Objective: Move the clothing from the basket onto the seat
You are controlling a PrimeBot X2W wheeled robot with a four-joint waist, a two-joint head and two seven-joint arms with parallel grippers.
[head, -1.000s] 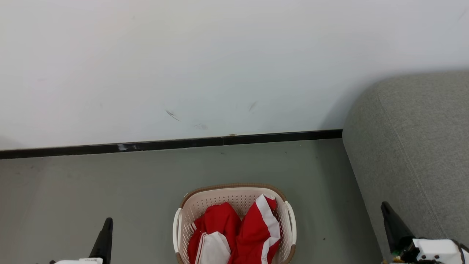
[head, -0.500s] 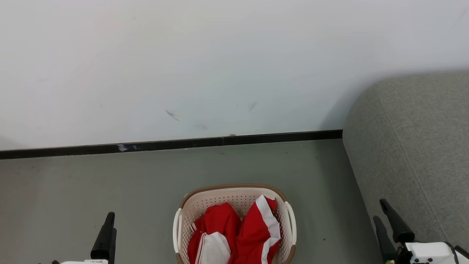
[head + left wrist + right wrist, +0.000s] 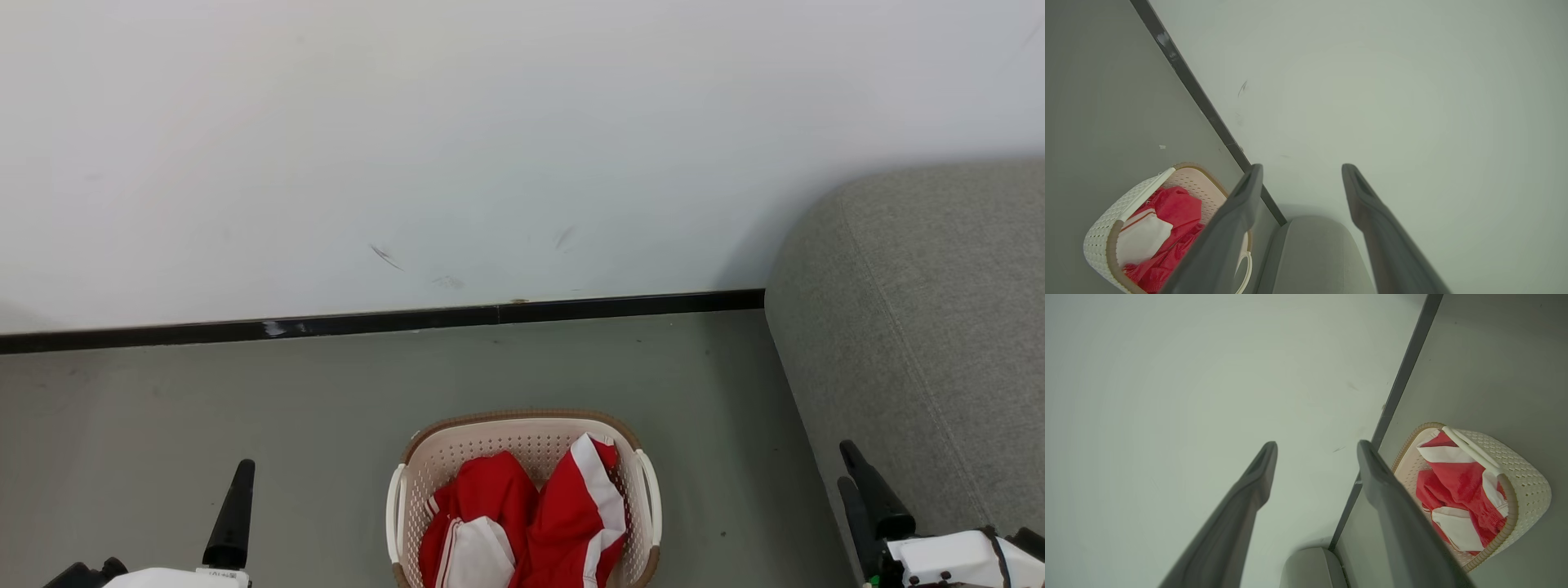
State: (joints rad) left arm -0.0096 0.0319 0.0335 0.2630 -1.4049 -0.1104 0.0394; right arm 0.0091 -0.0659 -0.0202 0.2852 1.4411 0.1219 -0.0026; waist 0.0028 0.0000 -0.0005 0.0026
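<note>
- Two end effectors hang low at either side of you: the left end effector and the right end effector both stand with fingers spread and nothing between them, ready to close on cloth.
- All the clothing you can see lies crumpled in the basket. Its red folds and white panels are heaped up, so a fold should be reachable from above without scraping the perforated sides.
- The basket sits on the floor between your two arms, near the wall, which lets either arm reach in.
- The seat rises to the right of the basket, apart from it. Your right end effector is nearest it, so I judge that arm suits the carry.
- No garment lies on the visible part of the seat, so the task looks to be at its start.
</note>
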